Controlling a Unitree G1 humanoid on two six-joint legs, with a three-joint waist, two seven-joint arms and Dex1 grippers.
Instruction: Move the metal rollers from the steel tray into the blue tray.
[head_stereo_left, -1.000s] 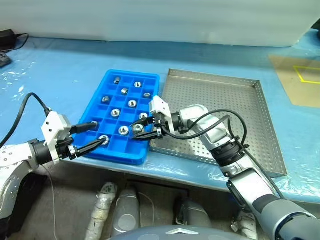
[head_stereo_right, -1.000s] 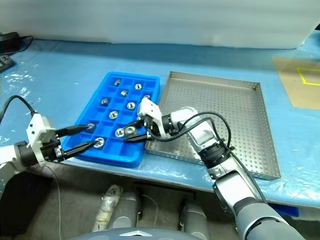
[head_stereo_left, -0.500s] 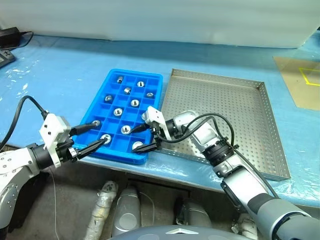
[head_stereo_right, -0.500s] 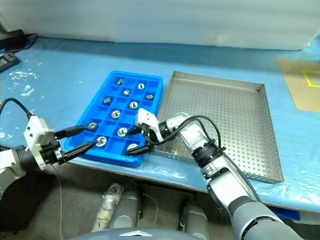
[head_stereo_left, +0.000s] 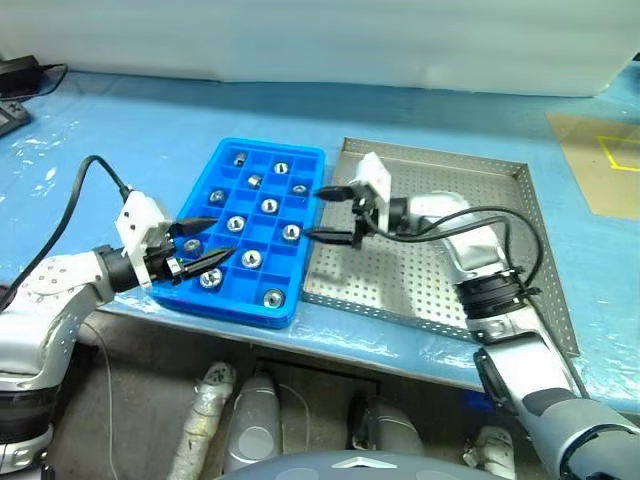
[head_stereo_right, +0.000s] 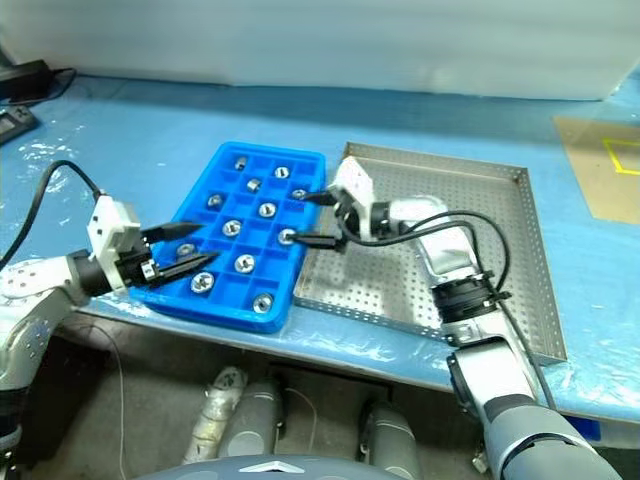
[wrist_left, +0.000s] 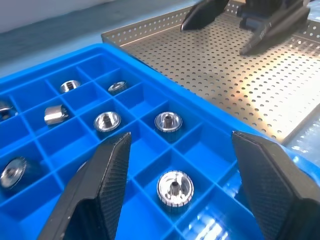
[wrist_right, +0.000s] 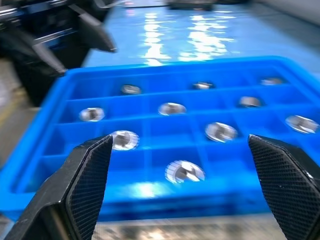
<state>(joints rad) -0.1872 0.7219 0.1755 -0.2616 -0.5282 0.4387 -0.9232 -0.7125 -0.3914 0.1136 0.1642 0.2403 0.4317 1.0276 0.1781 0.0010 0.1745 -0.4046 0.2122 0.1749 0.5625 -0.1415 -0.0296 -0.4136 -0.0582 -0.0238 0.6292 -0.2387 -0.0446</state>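
Blue film covering the surface (head_stereo_left: 120, 150) from end to end

Left: found the left gripper (head_stereo_left: 222, 237) low over the near-left part of the blue tray (head_stereo_left: 240, 308), pointing toward the steel tray. Fingers (wrist_left: 100, 185) apart, nothing between them. In the left wrist view, one roller sits in the compartment just ahead of and between the tips, untouched, bore upward.

Centre: counted about a dozen metal rollers (head_stereo_left: 269, 206) in the blue tray, one to a compartment, spread over most rows. Most stand with the bore up; one toward the far end appears to lie on its side.

Right: found the right gripper (head_stereo_left: 315, 212) over the seam where the blue tray meets the left rim of the steel tray (head_stereo_left: 450, 200), pointing across the blue tray. Fingers (wrist_right: 85, 175) wide apart and empty.

Steel tray floor: no roller seen on any visible part; a strip under the right arm hidden, so not confirmed bare.

Judged: every visible roller lies left of the right fingers and already in its place. Transfer apparently complete or nearly so. For anything left under the arm, right arm much the nearer
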